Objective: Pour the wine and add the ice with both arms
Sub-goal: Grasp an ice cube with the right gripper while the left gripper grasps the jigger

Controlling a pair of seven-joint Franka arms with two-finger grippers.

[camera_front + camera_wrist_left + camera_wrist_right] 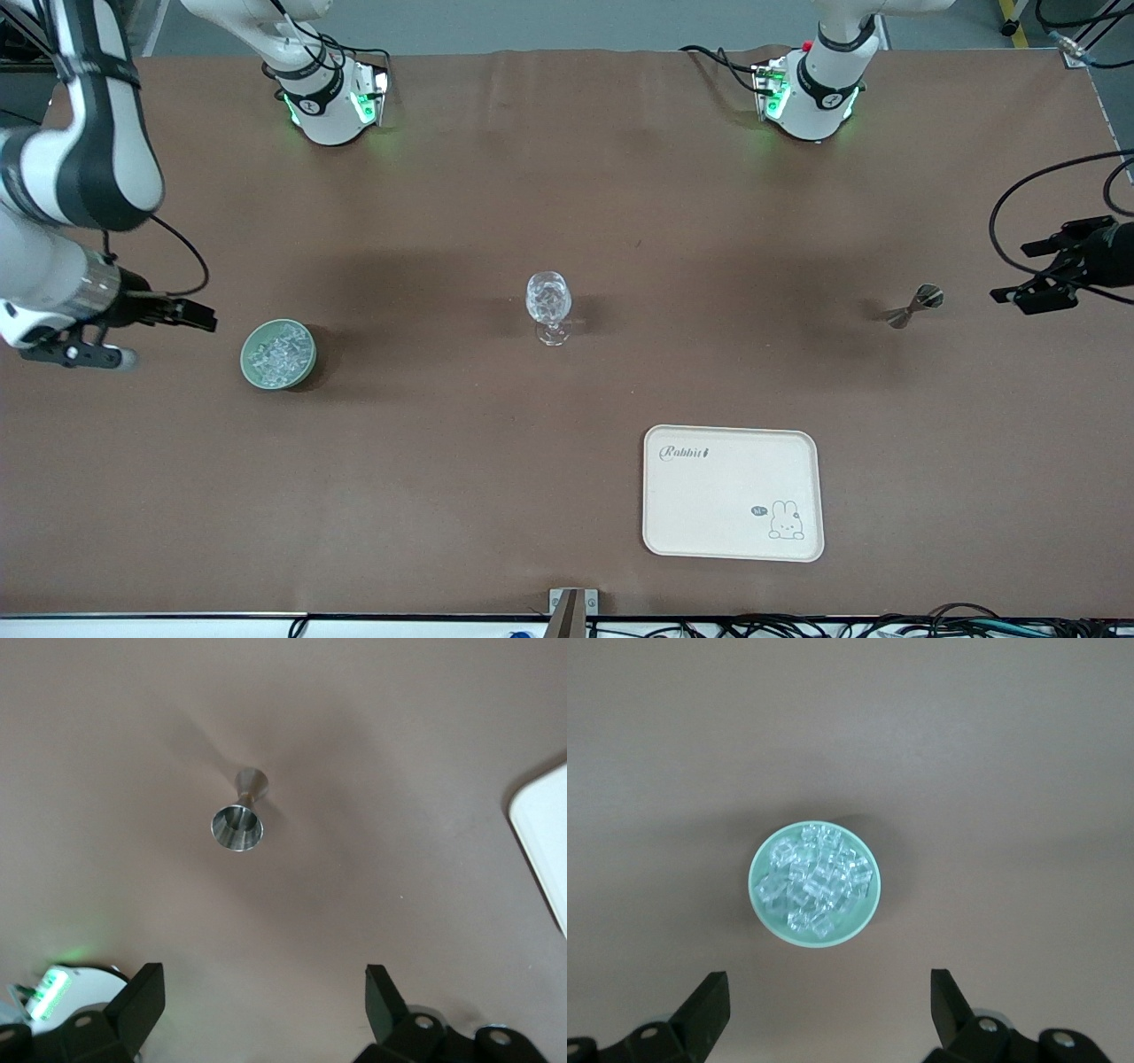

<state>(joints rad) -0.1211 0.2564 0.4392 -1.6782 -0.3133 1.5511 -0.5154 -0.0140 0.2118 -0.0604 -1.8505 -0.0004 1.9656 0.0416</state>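
Note:
A clear stemmed glass stands mid-table. The ice is a heap of small clear chunks in a pale green bowl toward the right arm's end. My right gripper hovers beside that bowl, open and empty, also seen from the front. A small metal jigger sits on the table toward the left arm's end. Beside it hangs my left gripper, open with nothing between its fingers. No wine is in view.
A cream tray with a rabbit print lies nearer the front camera than the glass; its corner shows in the left wrist view. Both arm bases stand along the table's back edge. Brown tabletop surrounds everything.

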